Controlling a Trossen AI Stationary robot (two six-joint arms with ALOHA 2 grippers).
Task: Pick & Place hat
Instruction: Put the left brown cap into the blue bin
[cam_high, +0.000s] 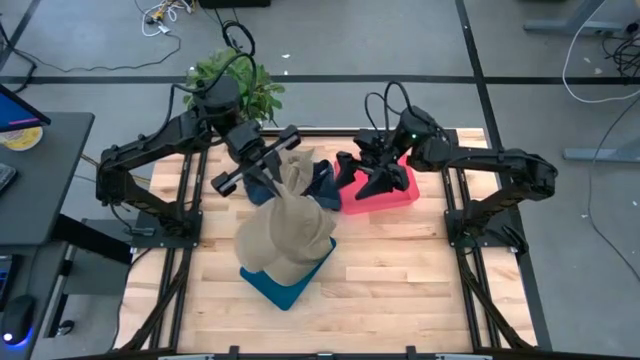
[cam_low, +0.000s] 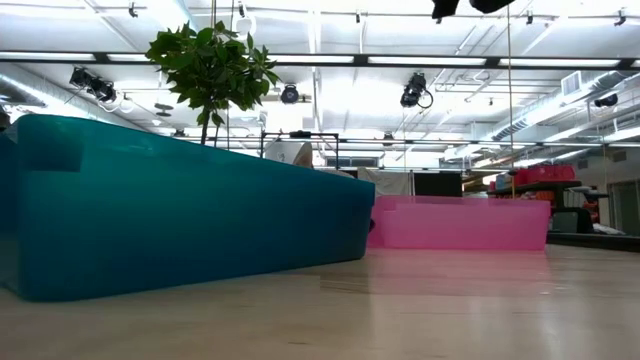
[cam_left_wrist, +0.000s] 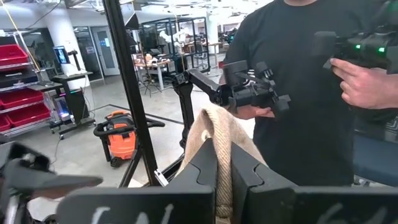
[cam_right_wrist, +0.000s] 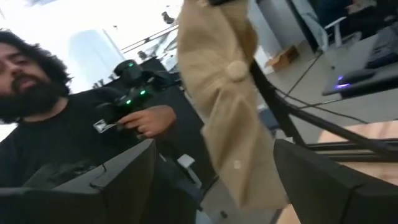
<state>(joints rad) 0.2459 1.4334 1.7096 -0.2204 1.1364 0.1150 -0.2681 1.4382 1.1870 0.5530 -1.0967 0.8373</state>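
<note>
Left gripper (cam_high: 287, 152) sits just above frame centre in the high view, fingers (cam_left_wrist: 208, 168) clamped together on the tan hat (cam_high: 285, 225), pinching the fabric at its top edge. Hat hangs down from that pinch, draped over the teal bin (cam_high: 290, 288) in the lower centre of the frame; whether it touches the bin I cannot tell. In the left wrist view the cloth runs straight up between the two dark fingers. Right gripper (cam_high: 362, 172) is right of centre, over the near-left end of the pink bin (cam_high: 400, 195), fingers (cam_right_wrist: 134, 171) wide apart, holding nothing; the hat hangs in front of it in the right wrist view, not between the fingers. Low view: teal bin fills the left half on the wooden worktop (cam_low: 420, 310), pink bin at centre right behind it, potted plant (cam_low: 212, 65) upper left. A person in a black shirt (cam_left_wrist: 298, 93) stands beyond the worktop, hands on a control handle.
</note>
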